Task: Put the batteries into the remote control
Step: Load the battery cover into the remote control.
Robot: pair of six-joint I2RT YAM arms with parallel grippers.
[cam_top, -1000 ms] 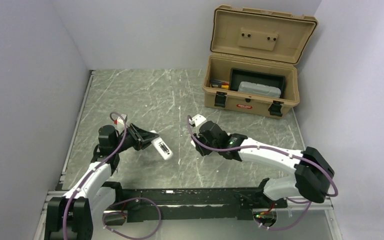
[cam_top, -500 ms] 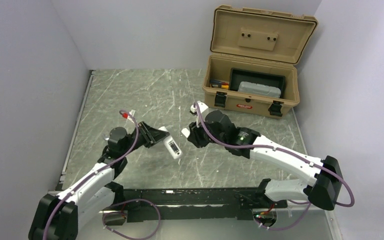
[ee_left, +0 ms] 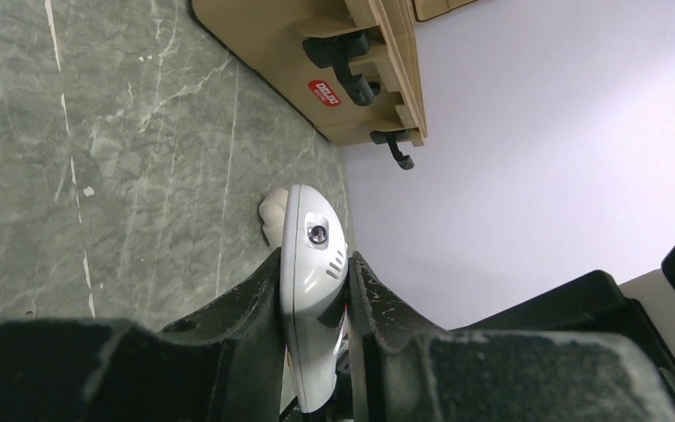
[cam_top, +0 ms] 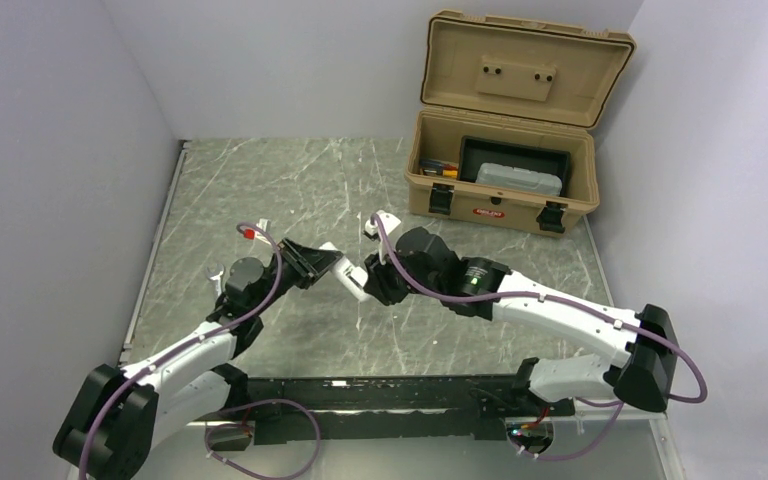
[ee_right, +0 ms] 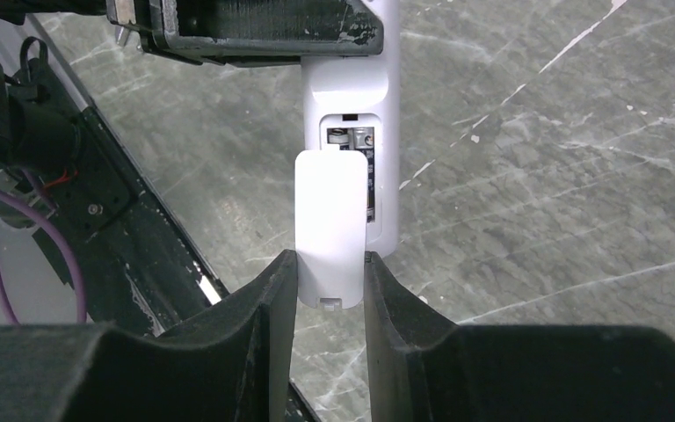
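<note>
Remote control (cam_top: pixel 352 284) hangs above the middle of the marble-patterned table (cam_top: pixel 290 190), pinched on edge between the 2 fingers of the left gripper (ee_left: pixel 314 264), which is clamped tight on its broad faces. Its back faces the right wrist camera, with the battery compartment (ee_right: pixel 352 137) partly uncovered; what lies inside is too small to tell. The right gripper (ee_right: pixel 330 264) is closed partway on a white cover (ee_right: pixel 331 224), held just off the handset's back and overlapping the compartment's lower part. An open tan toolbox (cam_top: pixel 505 180) stands at the table's far right.
</note>
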